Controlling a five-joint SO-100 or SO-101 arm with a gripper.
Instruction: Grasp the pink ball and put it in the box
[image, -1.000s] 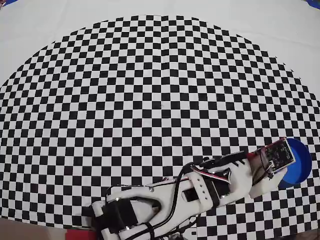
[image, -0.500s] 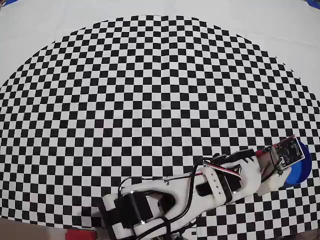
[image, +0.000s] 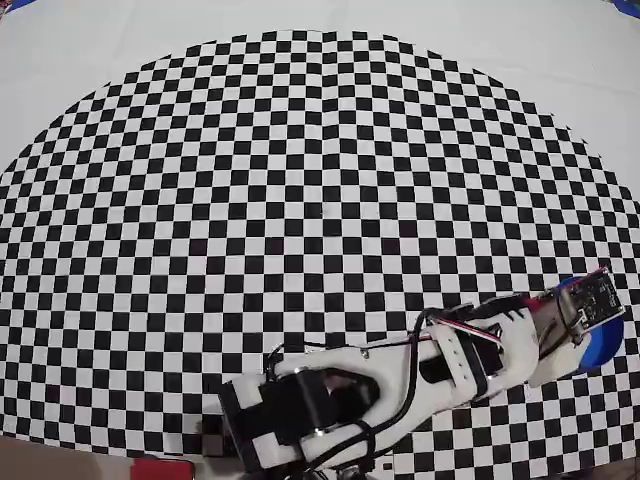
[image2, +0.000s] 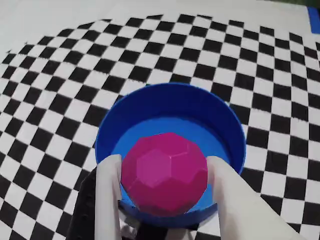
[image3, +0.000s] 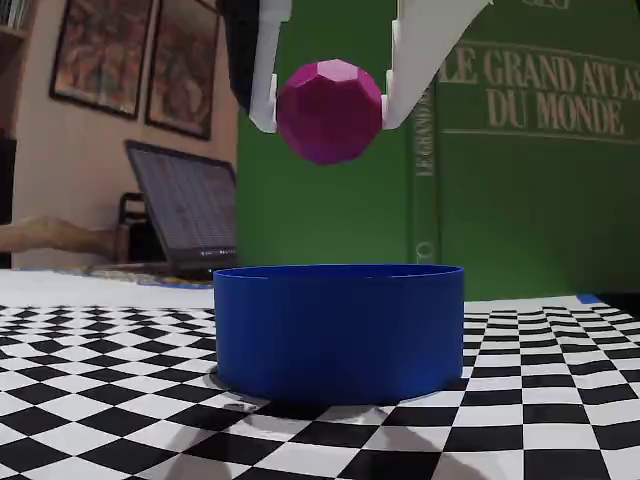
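pink ball (image3: 329, 110) clamped in end effector (image3: 330, 115) above box (image3: 338, 330)

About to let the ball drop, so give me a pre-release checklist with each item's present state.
1. Ball held firmly: ok. The gripper has a finger on each side of the pink ball.
2. Ball over the opening: ok. In the wrist view the pink ball sits above the blue floor of the box, inside its rim.
3. Ball clear of the rim: ok. The fixed view shows open air between the ball and the box.
4. Box upright and open: ok.
5. Box empty: ok as far as seen; the ball hides part of the floor.
6. Ball centred across the box: cannot tell exactly. In the overhead view the arm covers most of the box.
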